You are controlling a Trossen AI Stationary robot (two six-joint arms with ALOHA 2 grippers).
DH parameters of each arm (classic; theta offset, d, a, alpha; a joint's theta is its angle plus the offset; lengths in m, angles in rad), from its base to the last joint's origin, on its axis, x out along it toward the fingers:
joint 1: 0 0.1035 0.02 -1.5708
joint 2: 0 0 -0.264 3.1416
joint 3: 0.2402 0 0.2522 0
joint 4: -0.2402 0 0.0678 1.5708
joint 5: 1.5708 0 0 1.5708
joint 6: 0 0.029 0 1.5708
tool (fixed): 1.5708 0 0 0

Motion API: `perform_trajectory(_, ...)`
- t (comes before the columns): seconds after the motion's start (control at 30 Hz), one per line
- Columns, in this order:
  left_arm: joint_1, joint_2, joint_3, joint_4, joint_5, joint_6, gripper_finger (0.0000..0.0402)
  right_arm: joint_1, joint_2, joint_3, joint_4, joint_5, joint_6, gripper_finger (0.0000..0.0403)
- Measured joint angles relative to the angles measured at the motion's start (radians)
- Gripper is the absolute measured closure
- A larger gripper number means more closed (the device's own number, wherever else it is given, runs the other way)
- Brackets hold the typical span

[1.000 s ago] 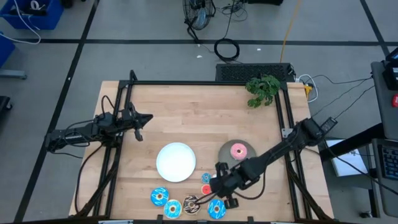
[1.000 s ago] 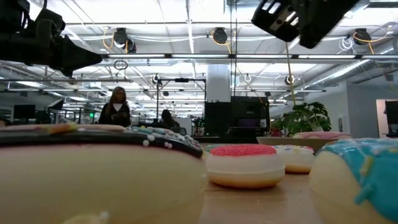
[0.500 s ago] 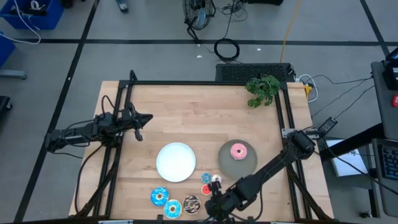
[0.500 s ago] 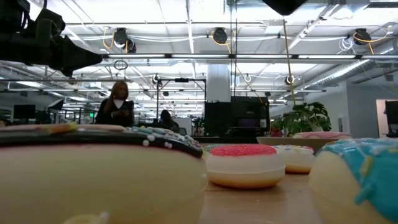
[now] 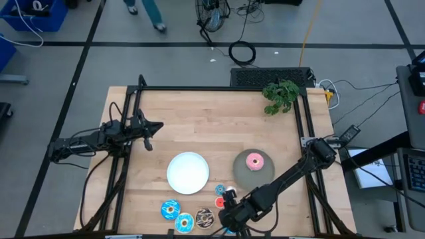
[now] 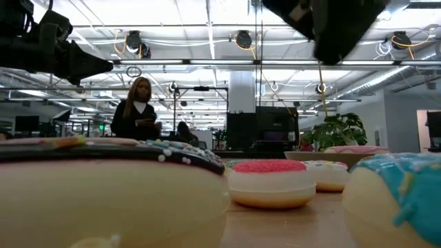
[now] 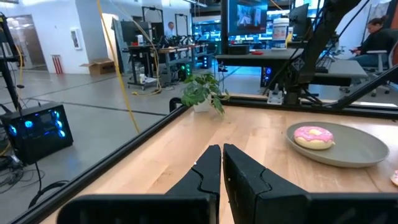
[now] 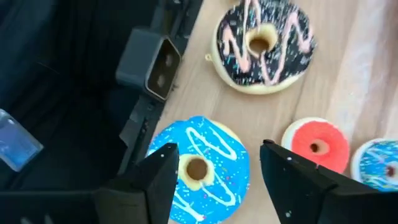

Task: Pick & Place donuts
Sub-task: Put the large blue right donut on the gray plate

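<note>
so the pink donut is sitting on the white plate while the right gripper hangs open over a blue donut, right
Not quite. The pink donut sits on the grey plate, not the white plate, which holds nothing; the high view shows this. The rest stands: in the right wrist view the right gripper hangs open over a blue donut.

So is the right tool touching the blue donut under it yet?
Not yet. In the right wrist view the open right tool straddles the blue donut, one finger overlapping its edge; it is still above the donut.
</note>
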Motion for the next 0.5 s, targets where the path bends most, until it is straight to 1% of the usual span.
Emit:
perform_trajectory(0.13,0.000,0.000,0.000,0.000,0.000,-0.004,0.0376,0.000,0.003,-0.055,0.013,0.001,0.026,0.0194)
perform_trajectory(0.37,0.000,0.000,0.000,0.000,0.000,-0.007,0.0376,0.001,0.001,-0.133,0.194,0.001,0.059,0.0197)
perform_trajectory(0.5,0.000,0.000,0.000,0.000,0.000,-0.012,0.0376,0.005,0.002,-0.170,0.188,-0.001,0.112,0.0198)
